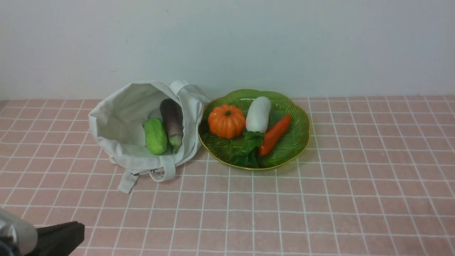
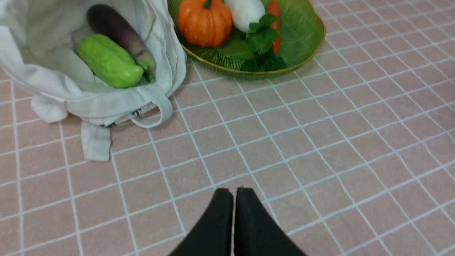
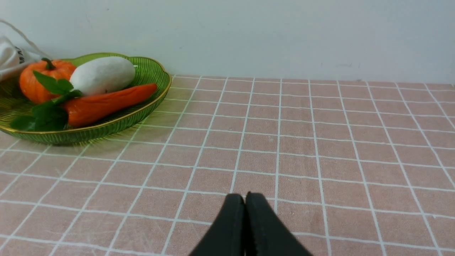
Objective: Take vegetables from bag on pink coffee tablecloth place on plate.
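The off-white bag (image 1: 121, 117) lies open on the pink tablecloth (image 1: 320, 199), left of the green plate (image 1: 296, 140). In the bag lie a green cucumber (image 1: 155, 136) and a dark purple eggplant (image 1: 171, 122). On the plate lie an orange pumpkin (image 1: 226, 121), a white radish (image 1: 258, 114) with green leaves and an orange carrot (image 1: 274, 134). My left gripper (image 2: 234, 192) is shut and empty, high above the cloth at the near left, well short of the bag (image 2: 46, 81). My right gripper (image 3: 245, 196) is shut and empty over bare cloth, right of the plate (image 3: 117, 122).
A pale wall (image 1: 249, 42) runs right behind the bag and the plate. The bag's strap handles (image 1: 161, 174) trail onto the cloth toward me. My left arm shows only at the front view's bottom left corner (image 1: 53, 238). The right arm is out of the front view.
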Controlling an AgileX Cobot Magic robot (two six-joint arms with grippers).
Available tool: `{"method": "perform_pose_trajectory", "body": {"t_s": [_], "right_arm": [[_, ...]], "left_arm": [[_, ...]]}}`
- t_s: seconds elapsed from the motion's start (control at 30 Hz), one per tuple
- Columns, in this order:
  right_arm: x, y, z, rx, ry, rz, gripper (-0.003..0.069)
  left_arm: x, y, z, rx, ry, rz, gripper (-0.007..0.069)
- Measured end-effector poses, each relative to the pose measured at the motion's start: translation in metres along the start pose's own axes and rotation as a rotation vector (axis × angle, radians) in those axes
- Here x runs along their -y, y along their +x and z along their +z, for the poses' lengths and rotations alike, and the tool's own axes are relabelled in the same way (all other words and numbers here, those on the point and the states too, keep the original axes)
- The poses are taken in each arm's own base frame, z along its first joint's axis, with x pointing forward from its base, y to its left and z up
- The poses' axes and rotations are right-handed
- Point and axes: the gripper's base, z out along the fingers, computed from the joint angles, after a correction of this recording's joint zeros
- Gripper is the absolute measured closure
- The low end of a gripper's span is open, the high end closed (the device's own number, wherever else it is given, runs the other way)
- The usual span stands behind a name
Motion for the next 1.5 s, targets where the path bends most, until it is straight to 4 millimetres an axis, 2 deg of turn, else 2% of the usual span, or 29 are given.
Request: {"method": "perform_pose_trajectory", "body": {"t_s": [0.23, 0.63, 0.8, 1.03, 1.2, 1.33, 1.5], "right_arm": [[0.000, 0.000, 0.000, 0.000, 0.000, 0.000, 0.0675], [0.000, 0.000, 0.000, 0.000, 0.000, 0.000, 0.0675], [0.000, 0.000, 0.000, 0.000, 0.000, 0.000, 0.0675], [0.000, 0.000, 0.000, 0.000, 0.000, 0.000, 0.0675], [0.000, 0.000, 0.000, 0.000, 0.000, 0.000, 0.0675], [0.000, 0.000, 0.000, 0.000, 0.000, 0.000, 0.0675], [0.000, 0.000, 0.000, 0.000, 0.000, 0.000, 0.0675]], "left_arm": [[-0.005, 0.026, 0.008, -0.033, -0.012, 0.010, 0.0629], [-0.007, 0.028, 0.010, -0.012, -0.025, 0.040, 0.0629], [-0.012, 0.040, 0.012, 0.050, -0.056, 0.076, 0.0629], [-0.027, 0.067, 0.007, 0.180, -0.204, 0.043, 0.0629], [-0.039, 0.088, 0.006, 0.241, -0.382, -0.016, 0.0629], [-0.042, 0.092, 0.005, 0.233, -0.440, -0.036, 0.0629], [-0.041, 0.096, 0.007, 0.182, -0.420, -0.014, 0.0629]]}}
